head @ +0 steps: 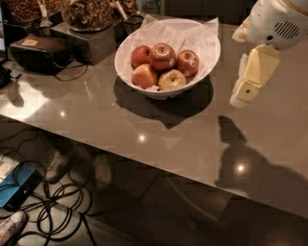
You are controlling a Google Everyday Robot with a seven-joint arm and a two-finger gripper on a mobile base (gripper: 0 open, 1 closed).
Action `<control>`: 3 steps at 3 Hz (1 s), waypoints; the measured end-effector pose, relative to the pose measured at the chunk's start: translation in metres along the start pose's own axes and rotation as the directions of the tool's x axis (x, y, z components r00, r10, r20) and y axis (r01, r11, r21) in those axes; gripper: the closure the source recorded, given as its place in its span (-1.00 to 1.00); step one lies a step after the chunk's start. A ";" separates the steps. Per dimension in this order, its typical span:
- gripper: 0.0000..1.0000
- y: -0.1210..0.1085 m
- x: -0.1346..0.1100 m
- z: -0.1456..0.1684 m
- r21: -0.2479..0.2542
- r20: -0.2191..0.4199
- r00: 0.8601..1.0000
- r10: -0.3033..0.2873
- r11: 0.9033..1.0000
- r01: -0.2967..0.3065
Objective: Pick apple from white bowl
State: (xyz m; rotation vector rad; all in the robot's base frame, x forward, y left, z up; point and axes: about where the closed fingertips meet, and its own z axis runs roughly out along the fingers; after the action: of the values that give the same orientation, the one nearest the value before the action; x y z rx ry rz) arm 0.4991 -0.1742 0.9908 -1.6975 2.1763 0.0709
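The bowl (pixel 161 94) stands on the counter (pixel 144 158) close to the far edge, about midway along it. Paper (pixel 166 33) lies in it, and five apples lie on the paper. The apple (pixel 162 55) sits in the middle on top, with one at its left, one at its right and two before it. The gripper (pixel 240 96) hangs over the counter at the right of the bowl, apart from it. At the far left corner a case (pixel 41 53) lies, and a jar (pixel 89 12) stands behind it. Cables (pixel 53 206) lie on the floor before the near edge.
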 end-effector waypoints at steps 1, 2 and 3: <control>-1.00 -0.004 -0.004 -0.002 0.016 0.011 1.000 -0.004 1.000 0.004; -1.00 -0.002 0.001 0.006 0.024 0.066 0.996 0.067 0.997 -0.068; -1.00 -0.023 -0.014 0.012 0.034 0.200 0.968 0.151 0.986 -0.160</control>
State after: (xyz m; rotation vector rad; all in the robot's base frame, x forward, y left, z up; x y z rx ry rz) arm 0.5267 -0.1640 0.9881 -1.4254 2.1395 0.2161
